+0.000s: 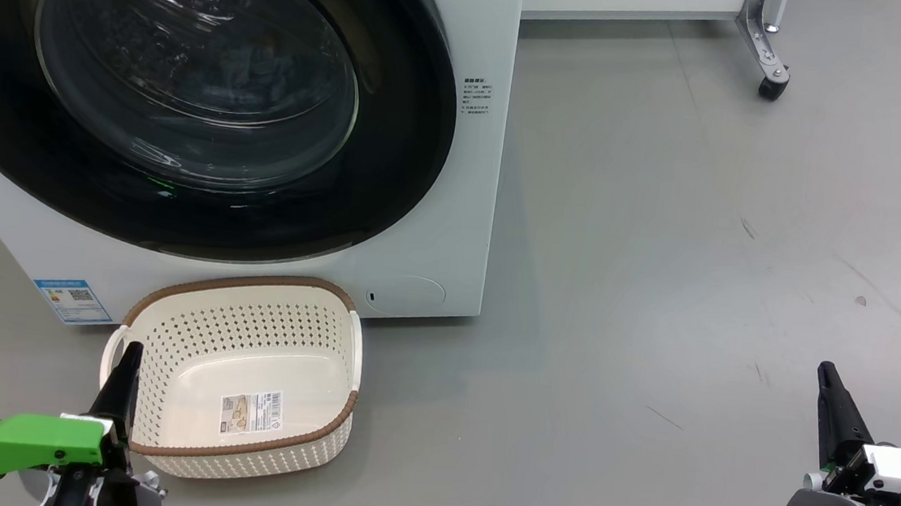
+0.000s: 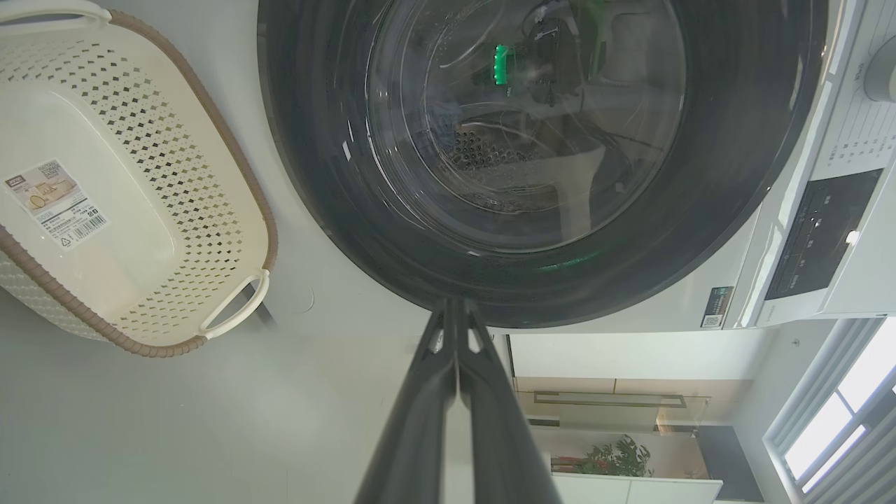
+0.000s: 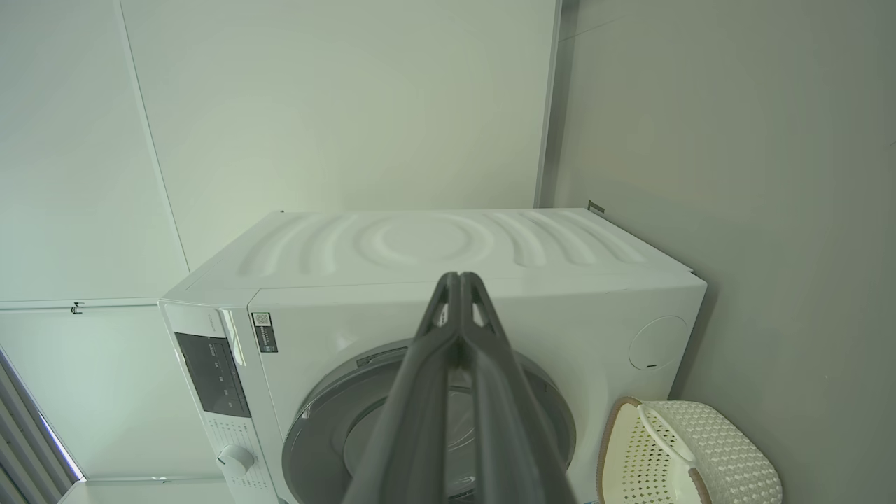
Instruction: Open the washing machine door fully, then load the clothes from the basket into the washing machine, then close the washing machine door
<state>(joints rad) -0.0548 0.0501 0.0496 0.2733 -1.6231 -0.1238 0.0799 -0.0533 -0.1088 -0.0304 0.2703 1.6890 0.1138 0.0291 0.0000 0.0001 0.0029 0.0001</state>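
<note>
The white washing machine (image 1: pixel 452 229) fills the upper left of the head view, and its door (image 1: pixel 393 158) lies flush against the front, black rim around the glass bowl. A dim bluish shape shows behind the glass; I cannot tell whether it is the clothes. On the floor before it stands the cream basket (image 1: pixel 252 284), holding nothing but its label. My left gripper (image 1: pixel 132 351) is shut and empty just above the basket's left handle. My right gripper (image 1: pixel 825 371) is shut and empty over the floor at the lower right. The left wrist view shows shut fingertips (image 2: pixel 455 304) near the door's rim (image 2: pixel 336 231).
A metal frame leg on a caster (image 1: pixel 765 60) stands at the back right. Grey floor stretches wide to the right of the machine. The machine's dark control panel (image 2: pixel 819 231) sits beside the door. A wall runs behind the machine (image 3: pixel 595 315).
</note>
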